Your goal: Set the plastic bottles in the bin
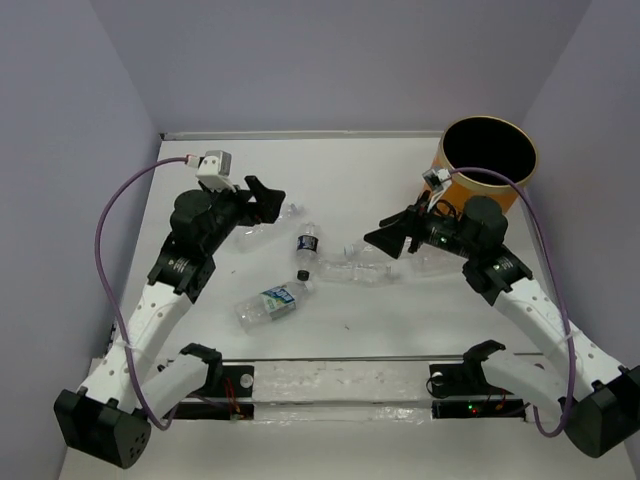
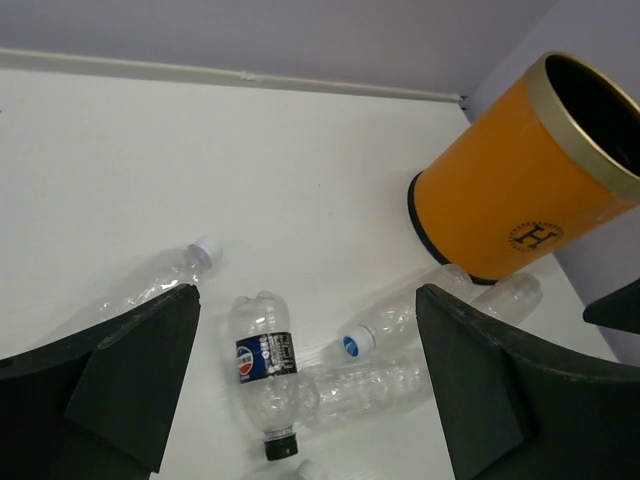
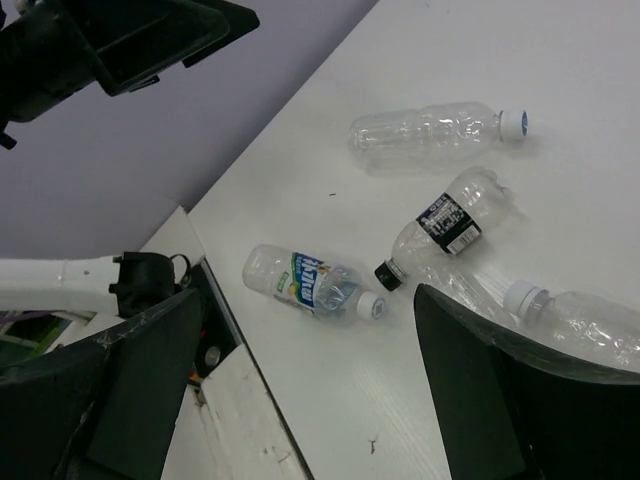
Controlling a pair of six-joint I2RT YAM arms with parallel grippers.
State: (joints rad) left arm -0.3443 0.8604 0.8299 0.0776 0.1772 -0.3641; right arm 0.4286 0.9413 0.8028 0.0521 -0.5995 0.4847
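Top external: left pincer (image 1: 263, 200) and right pincer (image 1: 390, 236) both spread, empty. Those plastic bottles (image 1: 272, 303) look light, squashy, slippery (empty, I guess), so grab mid-body.

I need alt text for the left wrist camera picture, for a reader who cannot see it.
Several clear plastic bottles lie on a white table, seen through the open left gripper; an orange bin stands upright at the right.
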